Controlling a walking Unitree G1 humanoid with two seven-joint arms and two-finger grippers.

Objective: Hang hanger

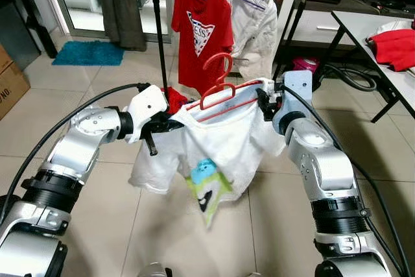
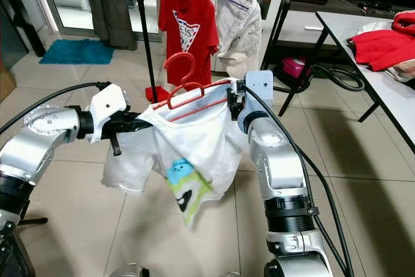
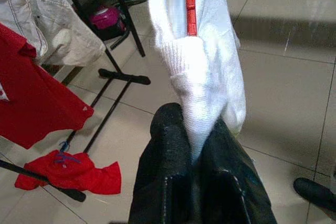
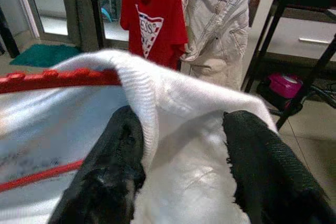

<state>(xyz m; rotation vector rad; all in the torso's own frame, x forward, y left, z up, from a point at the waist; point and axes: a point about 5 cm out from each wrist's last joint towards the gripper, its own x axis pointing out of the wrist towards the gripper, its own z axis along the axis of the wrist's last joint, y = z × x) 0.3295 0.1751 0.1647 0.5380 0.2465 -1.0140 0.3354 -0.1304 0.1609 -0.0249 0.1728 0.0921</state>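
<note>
Glossy red plastic hanger (image 1: pixel 219 90); soft white knit shirt (image 1: pixel 214 144), ribbed hem; matt black fingers (image 3: pixel 168 145); brushed silver arms (image 1: pixel 321 160); glossy tile floor (image 1: pixel 130 76).

Two silver metal arms with ribbed black joint rings end in white wrist housings, a black cable (image 1: pixel 58 128) trailing along each; the fingers (image 3: pixel 168 171) are matte black and coarsely textured.

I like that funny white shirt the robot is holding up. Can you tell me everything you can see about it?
The white shirt looks like soft knit cloth, with a blue and green cartoon print near its bottom. It hangs limp on a red hanger threaded through its top, hook pointing up. The left claw pinches one end of it shut, and the right claw has its fingers around the other end. It hangs above the tiled floor, in front of a clothes rack.
</note>
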